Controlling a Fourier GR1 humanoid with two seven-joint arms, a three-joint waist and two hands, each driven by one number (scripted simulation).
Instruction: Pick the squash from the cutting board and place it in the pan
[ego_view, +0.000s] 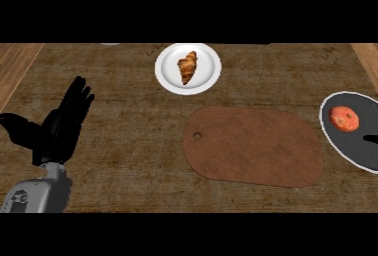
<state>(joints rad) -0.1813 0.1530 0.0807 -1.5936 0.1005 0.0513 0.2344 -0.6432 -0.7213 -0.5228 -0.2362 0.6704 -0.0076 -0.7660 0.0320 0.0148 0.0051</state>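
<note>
nearest you, your left hand (63, 125) stands at the view's left on its grey forearm (40, 192), fingers straight and pointing up, thumb spread out to the left, holding nothing. your right hand doesn't show. count with me: one brown cutting board (255, 147) in the middle with nothing on it, one dark pan (362, 145) at the right edge, and one orange squash (344, 118) lying inside that pan. one white plate (207, 75) further back holds one croissant (188, 67).
</note>
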